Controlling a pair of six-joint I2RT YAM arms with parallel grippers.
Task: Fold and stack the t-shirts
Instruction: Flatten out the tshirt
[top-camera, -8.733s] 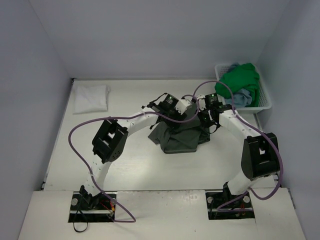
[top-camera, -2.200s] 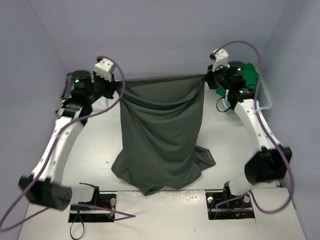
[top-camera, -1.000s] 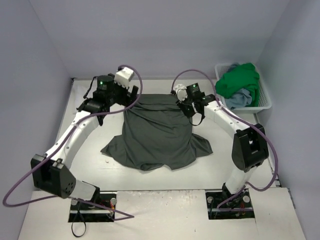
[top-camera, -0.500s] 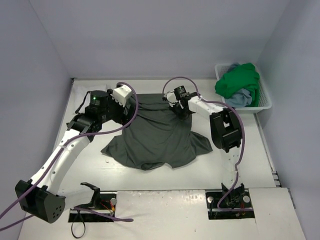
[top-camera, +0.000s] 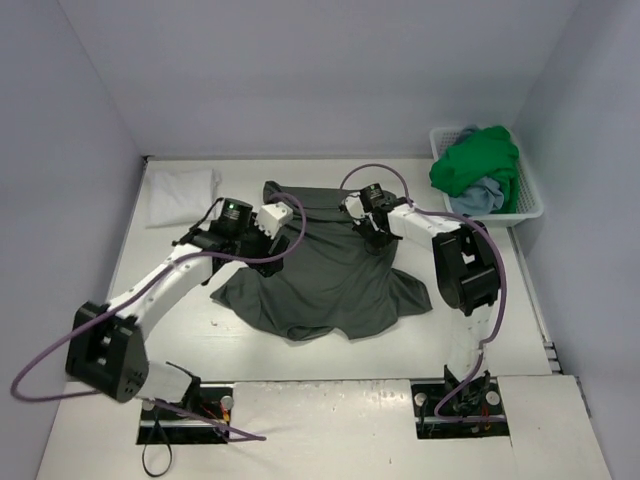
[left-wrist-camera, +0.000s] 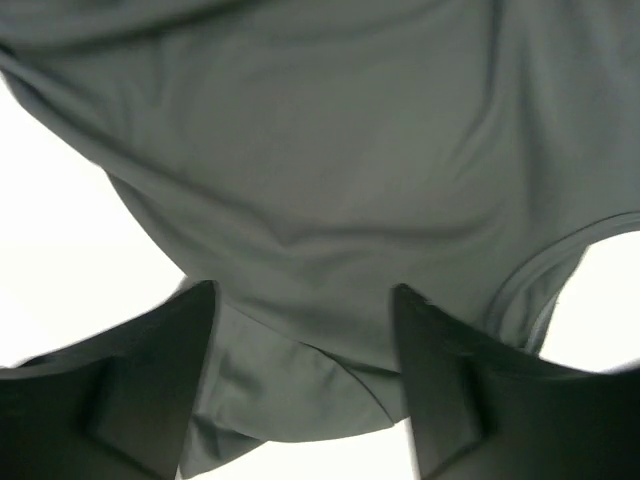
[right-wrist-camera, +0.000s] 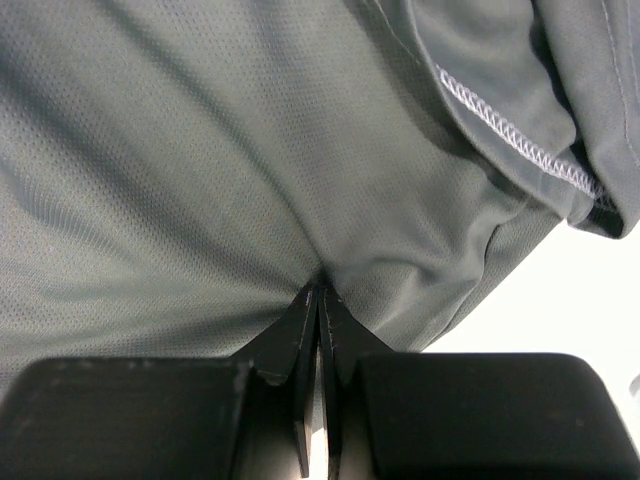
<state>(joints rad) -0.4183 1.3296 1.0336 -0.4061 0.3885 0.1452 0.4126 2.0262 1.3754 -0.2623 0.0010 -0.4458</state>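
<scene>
Spreading the grey shirt (top-camera: 330, 275) flat: right gripper (right-wrist-camera: 318, 288) pinches its far right edge, left gripper (left-wrist-camera: 302, 300) hangs open; next, likely grip and fold.

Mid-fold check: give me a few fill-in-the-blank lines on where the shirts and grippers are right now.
The right gripper is shut on the spread shirt, coloured ____. The left gripper hangs over it with jaws ____. The green shirt lies in the white ____.
Missing words: dark grey; open; basket.
</scene>
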